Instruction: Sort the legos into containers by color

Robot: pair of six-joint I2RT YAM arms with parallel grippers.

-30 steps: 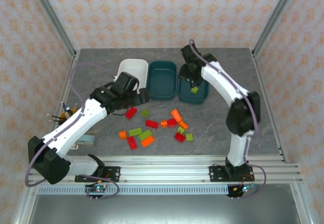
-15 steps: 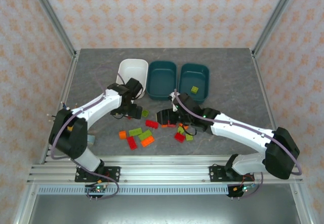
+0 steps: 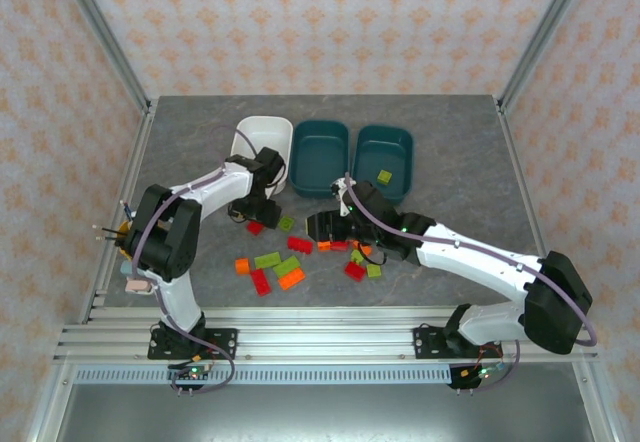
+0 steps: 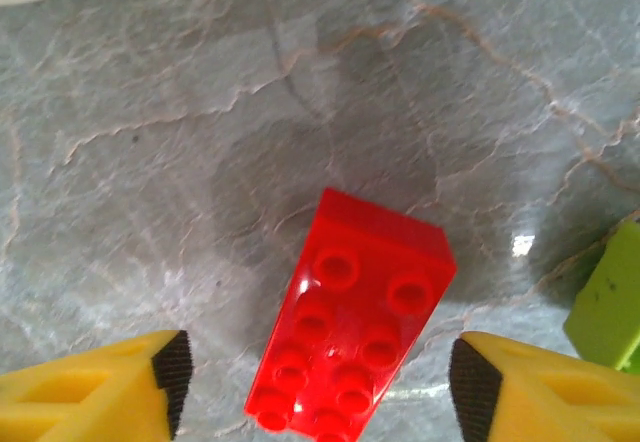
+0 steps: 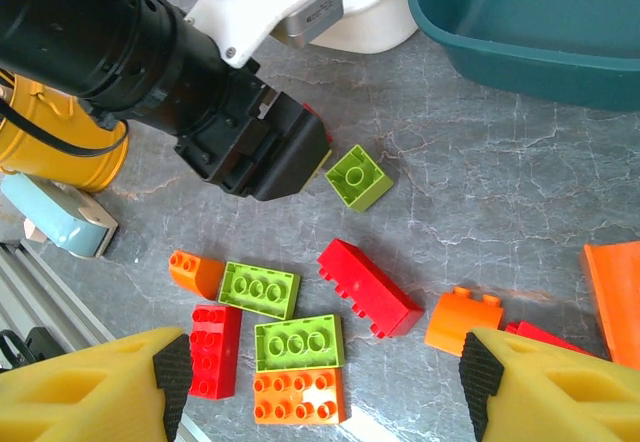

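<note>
My left gripper is open, low over the table, with a red lego lying flat between its fingers, untouched. My right gripper hangs open above the pile: a green lego, an orange lego, a red lego and a long red lego. The white container and two teal containers stand behind. One green lego lies in the right teal one.
A small green lego lies beside the left arm's black wrist. More legos are scattered toward the right. A yellow cup with pens and a pale blue object sit at the left edge.
The right arm left the right teal container, a green lego staying inside, and swung down over the pile. The left arm folded in, its gripper coming down over the red lego.
</note>
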